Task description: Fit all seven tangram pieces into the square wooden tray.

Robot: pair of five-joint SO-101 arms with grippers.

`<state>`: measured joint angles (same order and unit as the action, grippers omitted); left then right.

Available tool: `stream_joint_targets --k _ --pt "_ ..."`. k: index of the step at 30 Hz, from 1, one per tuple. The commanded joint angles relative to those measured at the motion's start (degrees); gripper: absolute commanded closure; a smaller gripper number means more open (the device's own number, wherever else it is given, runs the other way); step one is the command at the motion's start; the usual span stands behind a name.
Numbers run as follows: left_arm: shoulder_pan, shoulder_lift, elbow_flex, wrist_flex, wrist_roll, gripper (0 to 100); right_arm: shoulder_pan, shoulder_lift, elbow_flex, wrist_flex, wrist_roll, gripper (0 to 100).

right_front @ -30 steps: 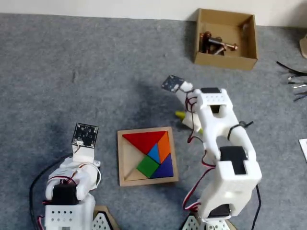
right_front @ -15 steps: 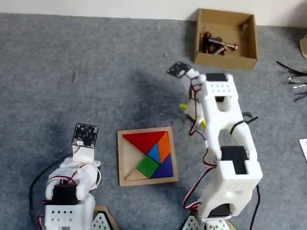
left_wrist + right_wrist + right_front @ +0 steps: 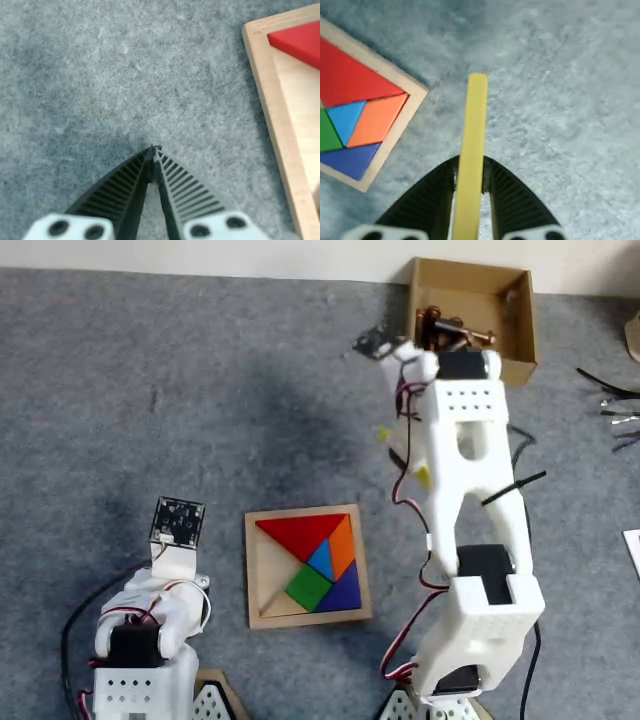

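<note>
Arms: two, side by side on the grey tabletop (image 3: 150, 390).
Tray: one, square and wooden (image 3: 249, 570), flat on the tabletop between the arms.
Pieces in tray: six, namely the red piece (image 3: 297, 532), orange piece (image 3: 343, 545), light blue piece (image 3: 321, 560), green piece (image 3: 308, 587) and dark blue piece (image 3: 343, 592), packed toward the tray's right side, and a small wood-coloured triangle in the near left corner; the rest of the left part is bare wood.
Piece outside tray: one, the yellow piece (image 3: 475, 115), held edge-on off the tabletop, well apart from the tray.
Right tool (image 3: 470, 162): clenched on the yellow piece, out beyond the tray's far right corner.
Left tool (image 3: 153, 150): closed with nothing in it, tips meeting just above the tabletop beside the tray's left rim.
Box: one cardboard box (image 3: 470, 365) at the far edge, with copper-coloured metal parts (image 3: 450, 330) inside.
Change: over the last second the right arm has lifted nearly straight up, carrying the yellow piece; the left arm, the tray and its six pieces have not moved.
</note>
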<state>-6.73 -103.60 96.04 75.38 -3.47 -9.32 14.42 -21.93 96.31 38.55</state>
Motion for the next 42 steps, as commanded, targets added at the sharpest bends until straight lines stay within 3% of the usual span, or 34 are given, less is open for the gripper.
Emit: stream_joint_targets --k 1,16,21,29,34,42 --pt "-0.84 -0.04 1.10 0.18 0.53 99 -1.01 -1.36 -6.73 2.95 -3.16 99.5" --pt "-0.31 -0.31 1.10 0.26 1.67 99 -11.30 -13.85 -8.31 3.21 -11.96 99.5" --pt "4.62 -0.31 1.10 0.62 5.19 99 -13.23 -16.66 -8.22 3.38 -16.18 99.5" --pt "4.88 -0.31 1.10 0.62 5.27 99 -15.60 -22.20 -8.04 4.44 -18.81 99.5" --pt "4.88 -0.31 1.10 0.62 5.36 99 -15.69 -28.62 -0.13 3.21 -18.29 99.5" --pt "4.88 -0.31 1.10 0.62 5.36 99 -15.69 -41.19 19.65 -7.08 -18.29 99.5"
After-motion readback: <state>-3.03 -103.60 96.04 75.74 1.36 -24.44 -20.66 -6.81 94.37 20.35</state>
